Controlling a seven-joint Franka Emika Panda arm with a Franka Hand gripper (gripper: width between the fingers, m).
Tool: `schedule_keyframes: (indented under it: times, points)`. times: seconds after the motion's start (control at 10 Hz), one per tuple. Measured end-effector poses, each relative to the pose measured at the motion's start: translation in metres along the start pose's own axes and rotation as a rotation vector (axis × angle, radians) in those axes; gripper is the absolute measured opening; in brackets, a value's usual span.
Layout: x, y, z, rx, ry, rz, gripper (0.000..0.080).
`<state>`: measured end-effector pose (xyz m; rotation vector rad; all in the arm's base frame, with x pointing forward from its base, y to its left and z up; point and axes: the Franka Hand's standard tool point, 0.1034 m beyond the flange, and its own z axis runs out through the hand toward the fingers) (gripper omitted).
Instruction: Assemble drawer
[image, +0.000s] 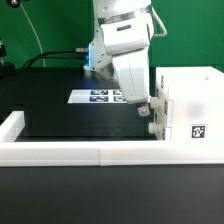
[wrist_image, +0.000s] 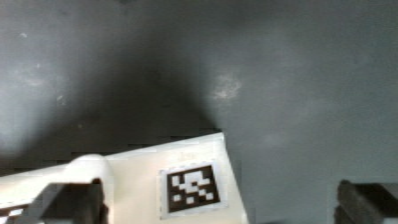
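I see the drawer casing (image: 188, 110), a white box with a square black-and-white tag on its front face, standing on the black table (image: 50, 105) at the exterior view's right, just behind the long white border rail (image: 100, 152). The gripper (image: 149, 110) hangs at the casing's near corner on the exterior view's left; whether it touches, I cannot tell. In the wrist view the fingers (wrist_image: 370, 200) stand wide apart, with a tagged white corner of the casing (wrist_image: 178, 175) between them. The marker board (image: 100, 96) lies flat behind the gripper, apart from the casing.
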<state>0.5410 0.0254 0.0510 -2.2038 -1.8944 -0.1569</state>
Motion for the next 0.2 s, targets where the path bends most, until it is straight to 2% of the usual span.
schedule_keyframes:
  times: [0.2]
  points:
    - [-0.0004, 0.0, -0.0001, 0.0, 0.0, 0.001, 0.0649]
